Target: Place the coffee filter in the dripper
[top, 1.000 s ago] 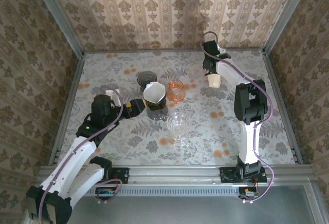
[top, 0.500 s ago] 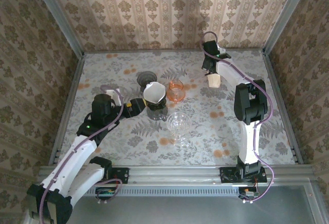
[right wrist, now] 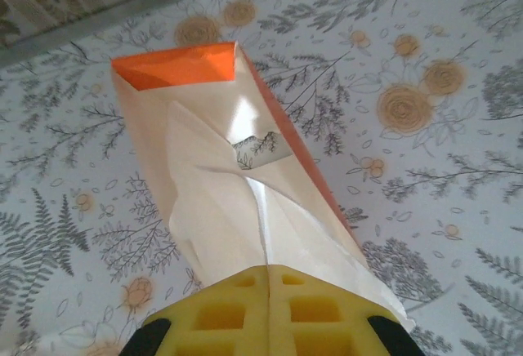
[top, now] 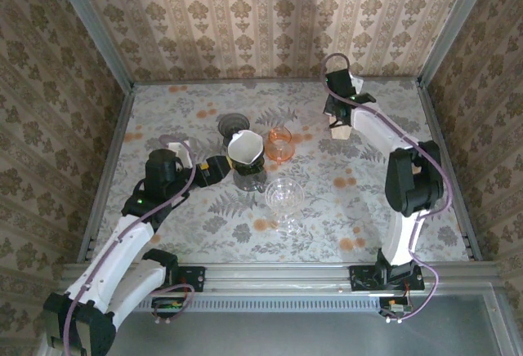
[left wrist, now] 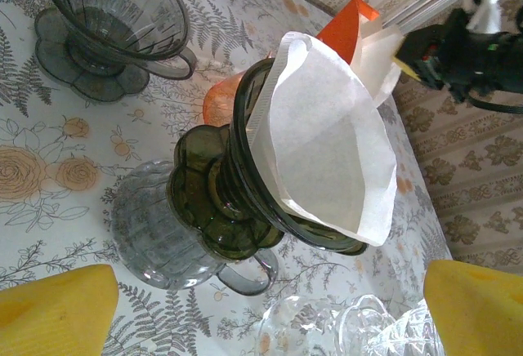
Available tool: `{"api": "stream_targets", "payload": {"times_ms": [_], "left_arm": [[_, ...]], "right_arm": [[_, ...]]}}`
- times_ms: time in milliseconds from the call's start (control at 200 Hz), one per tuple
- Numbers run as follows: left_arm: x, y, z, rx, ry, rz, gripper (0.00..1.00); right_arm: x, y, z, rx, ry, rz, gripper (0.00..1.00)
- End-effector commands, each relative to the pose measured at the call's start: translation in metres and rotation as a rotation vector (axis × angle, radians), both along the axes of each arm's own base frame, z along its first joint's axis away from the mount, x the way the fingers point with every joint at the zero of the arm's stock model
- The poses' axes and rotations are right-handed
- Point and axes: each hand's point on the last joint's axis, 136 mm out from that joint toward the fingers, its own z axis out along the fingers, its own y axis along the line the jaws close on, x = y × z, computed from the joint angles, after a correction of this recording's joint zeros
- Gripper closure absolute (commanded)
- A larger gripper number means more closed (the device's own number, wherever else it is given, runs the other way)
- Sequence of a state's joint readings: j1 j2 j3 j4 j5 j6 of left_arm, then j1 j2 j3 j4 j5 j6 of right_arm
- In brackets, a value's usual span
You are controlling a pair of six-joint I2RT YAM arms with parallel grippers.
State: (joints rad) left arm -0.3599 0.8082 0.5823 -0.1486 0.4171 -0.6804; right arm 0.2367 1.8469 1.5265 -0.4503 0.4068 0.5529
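Logging the filter (left wrist: 327, 135) as sitting point-down in the green dripper (left wrist: 237, 201) near the middle of the table (top: 343, 217), axis upright, one edge above the rim, straight ahead of your left gripper (top: 222, 168), the nearer arm, fingers (left wrist: 53, 311) spread and empty. Your right gripper (right wrist: 265, 291) is clamped on the filter bag (right wrist: 212, 168) toward the far right corner, well apart. Table top is flat and patterned; a grey dripper (left wrist: 114, 13), an orange dripper (top: 279, 144) and a clear dripper (top: 283, 197) crowd the green one, so you likely have little room sideways.

We find the green dripper (left wrist: 216, 201) crowded by a grey dripper (top: 233, 124), an orange dripper (top: 279, 144) and a clear glass dripper (top: 283, 197); the table (top: 343, 221) lies open rightward.
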Motion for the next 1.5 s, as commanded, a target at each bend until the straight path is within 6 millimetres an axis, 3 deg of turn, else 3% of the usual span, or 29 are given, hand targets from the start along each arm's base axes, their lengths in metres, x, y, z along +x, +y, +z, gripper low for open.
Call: {"api": "stream_targets", "payload": {"times_ms": [0, 200, 325, 405, 545, 740, 970, 1140, 1495], "left_arm": [[0.0, -0.001, 0.003, -0.022, -0.003, -0.004, 0.02], [0.001, 0.0, 0.012, -0.032, -0.017, -0.004, 0.0], [0.001, 0.008, 0.024, 0.003, -0.047, 0.021, 0.0], [0.001, 0.012, 0.03, 0.016, -0.059, 0.038, 0.0], [-0.002, 0.015, 0.036, 0.047, -0.073, 0.03, 0.0], [-0.008, 0.019, 0.041, 0.057, -0.081, 0.038, 0.0], [-0.011, 0.01, 0.05, -0.018, -0.123, -0.009, 0.0], [-0.011, 0.013, 0.046, -0.003, -0.119, 0.001, 0.0], [-0.016, 0.015, 0.045, 0.004, -0.125, 0.003, 0.0]], "right_arm": [[-0.015, -0.012, 0.02, -0.037, -0.054, -0.033, 1.0], [-0.057, -0.019, 0.04, -0.026, -0.099, -0.022, 1.0], [-0.095, -0.01, 0.049, 0.007, -0.12, 0.032, 1.0], [-0.125, 0.0, 0.067, 0.026, -0.146, 0.092, 1.0], [-0.175, 0.032, 0.09, 0.109, -0.151, 0.267, 1.0], [-0.245, 0.094, 0.122, 0.214, -0.038, 0.642, 1.0], [-0.312, 0.139, 0.131, 0.227, 0.188, 0.899, 1.0], [-0.33, 0.159, 0.12, 0.149, 0.313, 0.972, 1.0], [-0.317, 0.184, 0.1, 0.017, 0.44, 1.007, 1.0]]}}
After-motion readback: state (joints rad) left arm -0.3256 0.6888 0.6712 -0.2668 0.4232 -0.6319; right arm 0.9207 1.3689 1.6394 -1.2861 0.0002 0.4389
